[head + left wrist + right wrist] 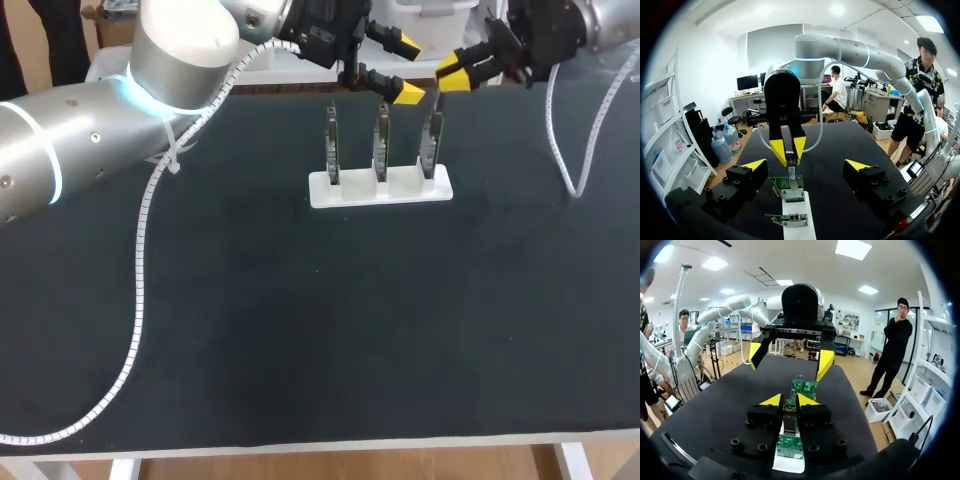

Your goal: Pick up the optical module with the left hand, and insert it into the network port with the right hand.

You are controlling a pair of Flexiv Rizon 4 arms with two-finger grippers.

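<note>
A white holder (pixel 380 188) carries three upright circuit boards with network ports; the rightmost board (pixel 432 140) stands nearest my right gripper (pixel 452 73). In the right wrist view, the right gripper (pixel 789 401) is shut on the slim optical module (pixel 789 420), directly over a green board (pixel 789 445). From the left wrist view, the module (pixel 791 172) hangs in that gripper (pixel 787 152) just above the port of a board (pixel 790 189). My left gripper (pixel 806 165) stands wide open and holds nothing, its fingers either side of the boards. In the head view the left gripper (pixel 407 68) is above the holder's far side.
The black table top (pixel 300 320) spreads wide in front of the holder. A white cable (pixel 140 260) trails from my left arm across the left part; another cable (pixel 575 150) hangs off the right arm. The middle board (pixel 381 140) and left board (pixel 332 140) stand close together.
</note>
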